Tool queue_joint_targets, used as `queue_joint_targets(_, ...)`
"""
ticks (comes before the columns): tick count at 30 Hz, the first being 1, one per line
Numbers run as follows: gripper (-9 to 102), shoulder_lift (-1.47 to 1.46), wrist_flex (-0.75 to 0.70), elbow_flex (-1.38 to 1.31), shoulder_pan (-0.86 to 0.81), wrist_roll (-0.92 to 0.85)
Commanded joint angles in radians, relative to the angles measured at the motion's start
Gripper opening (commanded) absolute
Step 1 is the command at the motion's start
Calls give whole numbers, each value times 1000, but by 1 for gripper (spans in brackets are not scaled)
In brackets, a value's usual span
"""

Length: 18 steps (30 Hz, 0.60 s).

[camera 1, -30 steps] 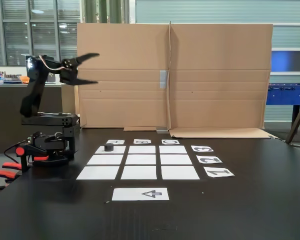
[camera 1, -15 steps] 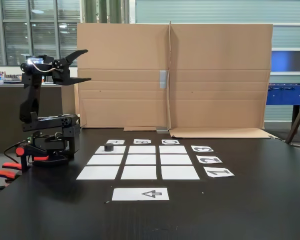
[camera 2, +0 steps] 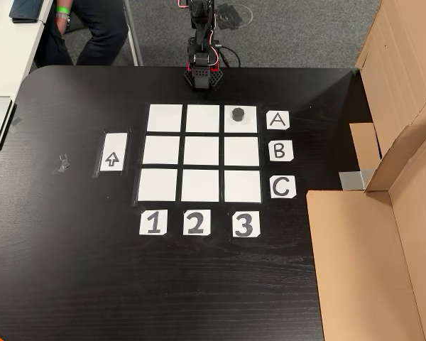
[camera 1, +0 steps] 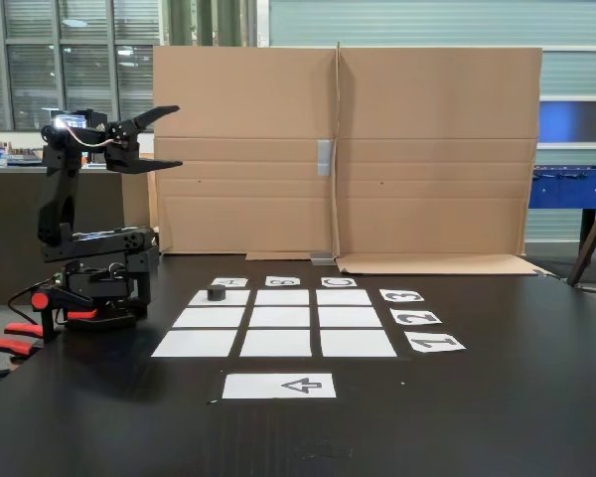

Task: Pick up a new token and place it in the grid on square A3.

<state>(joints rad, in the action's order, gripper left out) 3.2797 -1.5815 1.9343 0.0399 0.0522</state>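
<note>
Token (camera 2: 236,114) sits on square A3 (camera 2: 247,125), grid (camera 2: 201,150) corner cell beside A and 3 labels; in fixed view token (camera 1: 217,292) on far-left cell. Gripper (camera 1: 176,136) raised high at left, well apart from token, jaws wide, empty. Placement looks done; arm retreat to rest likely only step left.

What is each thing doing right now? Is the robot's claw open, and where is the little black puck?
Gripper: open, raised high above the table, holding nothing.
Token: lying flat on square A3, apart from the gripper.
Grid: flat on the table, the other eight cells bare.
Arrow sheet: flat beside the grid.
Cardboard screen: standing upright at the table's edge.
</note>
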Motion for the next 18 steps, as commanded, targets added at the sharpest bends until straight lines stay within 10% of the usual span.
queue_joint_targets(1, 42, 0, 21, 48, 5, 9)
queue_joint_targets(18, 58, 2, 67, 235, 117, 9)
